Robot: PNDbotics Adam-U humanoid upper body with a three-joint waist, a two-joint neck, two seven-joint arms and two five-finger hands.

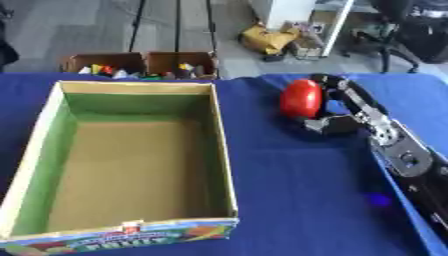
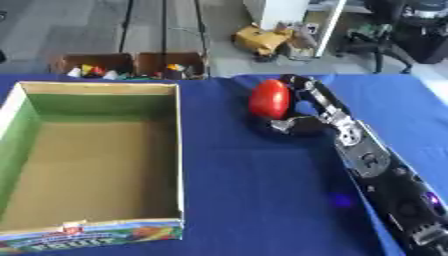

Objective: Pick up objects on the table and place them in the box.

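Observation:
A red, rounded object [image 1: 300,98] is held over the blue table [image 1: 297,190], a short way right of the box. My right hand [image 1: 337,114] is shut on it, fingers curled over its top and right side, thumb beneath. The right arm runs in from the lower right corner. The open cardboard box [image 1: 223,145] has a green inner wall and a bare brown floor with nothing in it. My left hand shows in neither view.
Beyond the table's far edge, on the floor, stands a low cardboard tray [image 1: 144,64] with small coloured items. A yellow-brown bag [image 1: 267,37] and an office chair [image 1: 398,35] stand further back.

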